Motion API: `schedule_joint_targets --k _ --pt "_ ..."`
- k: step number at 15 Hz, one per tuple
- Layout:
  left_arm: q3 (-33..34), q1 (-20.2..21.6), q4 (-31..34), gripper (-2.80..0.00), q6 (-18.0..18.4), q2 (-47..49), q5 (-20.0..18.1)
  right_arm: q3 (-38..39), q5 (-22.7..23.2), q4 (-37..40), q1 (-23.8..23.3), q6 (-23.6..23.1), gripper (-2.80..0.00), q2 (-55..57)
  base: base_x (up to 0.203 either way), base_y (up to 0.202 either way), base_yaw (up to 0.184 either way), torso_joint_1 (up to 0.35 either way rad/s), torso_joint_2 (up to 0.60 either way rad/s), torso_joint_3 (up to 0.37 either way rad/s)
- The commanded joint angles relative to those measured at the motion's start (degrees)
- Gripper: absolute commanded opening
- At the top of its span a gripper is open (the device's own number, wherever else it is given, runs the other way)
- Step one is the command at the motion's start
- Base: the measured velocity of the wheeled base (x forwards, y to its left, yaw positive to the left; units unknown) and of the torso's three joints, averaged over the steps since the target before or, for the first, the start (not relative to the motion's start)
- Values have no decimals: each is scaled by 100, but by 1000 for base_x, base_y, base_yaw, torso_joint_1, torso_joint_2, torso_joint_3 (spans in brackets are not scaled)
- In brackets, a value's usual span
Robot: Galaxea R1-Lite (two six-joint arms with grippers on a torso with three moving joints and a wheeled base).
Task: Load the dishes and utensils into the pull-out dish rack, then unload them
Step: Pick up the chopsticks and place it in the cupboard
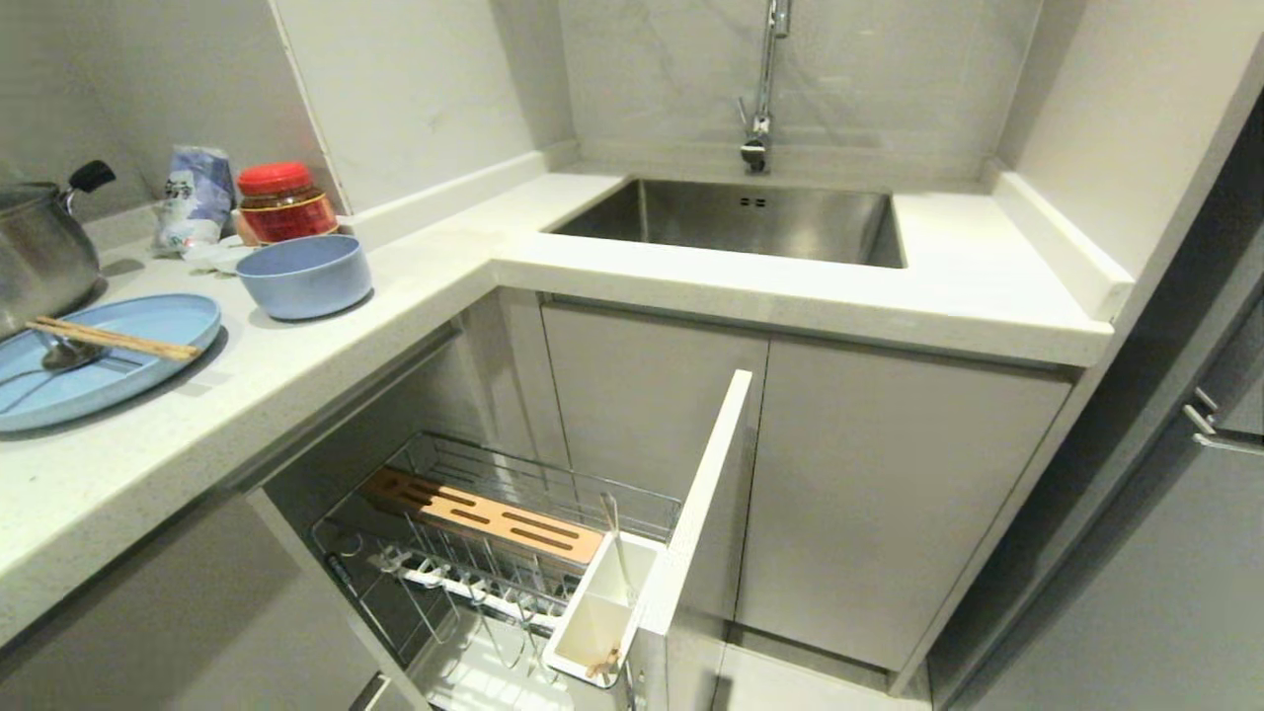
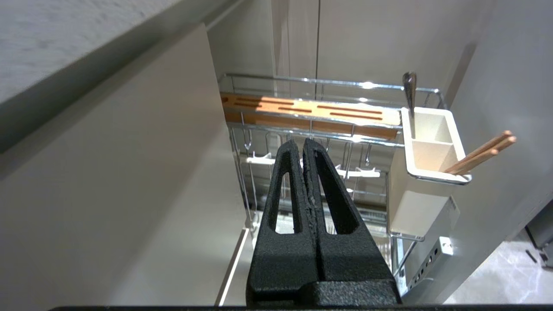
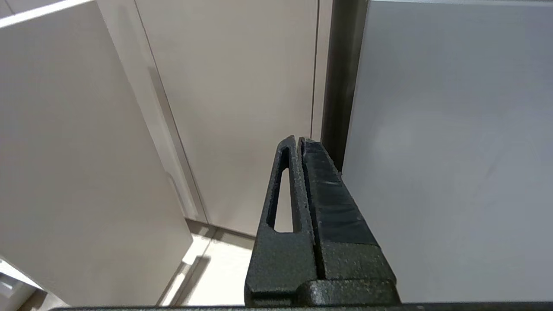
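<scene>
While the pull-out dish rack (image 1: 494, 553) stands drawn out of the lower cabinet at the bottom centre of the head view, its white front panel (image 1: 703, 494) edge-on to the camera, the dishes sit up on the countertop (image 1: 296, 395) at the left edge. The light blue oval plate (image 1: 99, 360) lies flat at the far left, with a pair of chopsticks (image 1: 114, 339) across it and a metal spoon (image 1: 54, 354) partly under them. Just behind it stands the light blue bowl (image 1: 304, 276), upright, and behind that a red-lidded jar (image 1: 281, 202) and a printed bag (image 1: 193, 197) whose writing is too small to read; a steel pot (image 1: 39, 252) shows at the left edge. The sink (image 1: 741, 222) fills the upper centre. In the rack, the slotted wooden bar (image 1: 484, 513) runs along the far side, and the white utensil box (image 2: 425, 172) at its end holds more chopsticks (image 2: 479, 153) leaning outward and a spoon handle (image 2: 409, 93) upright. Seen from the left wrist, the left gripper (image 2: 302, 142) hangs before the rack, fingers pressed together on nothing. The right gripper (image 3: 298, 140) points at plain cabinet doors (image 3: 242, 108), likewise closed and empty.
</scene>
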Motion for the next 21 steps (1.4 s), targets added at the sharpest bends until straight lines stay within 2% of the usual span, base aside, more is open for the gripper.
schedule_joint_targets --k 1,14,17,18,19,21 --pt "79 5 -2 -280 5 11 -3 149 1 -8 1 2 -280 -4 0 0 0 0 1 -196" --pt "79 5 7 -280 5 11 -12 149 1 -3 1 2 -280 -4 0 0 0 4 3 -183" --pt "75 5 1 -280 -209 11 30 149 1 -2 1 2 -280 -4 0 0 0 2 2 -12" --pt "71 5 7 -280 -76 11 11 149 1 -9 1 2 -280 -4 0 0 0 0 0 0" --pt "67 5 -47 -280 234 11 7 149 1 -3 1 2 -280 -4 0 0 0 0 0 0" --pt "-325 5 -450 -280 454 12 -24 149 1 -9 1 2 -280 -4 0 0 0 0 0 0"
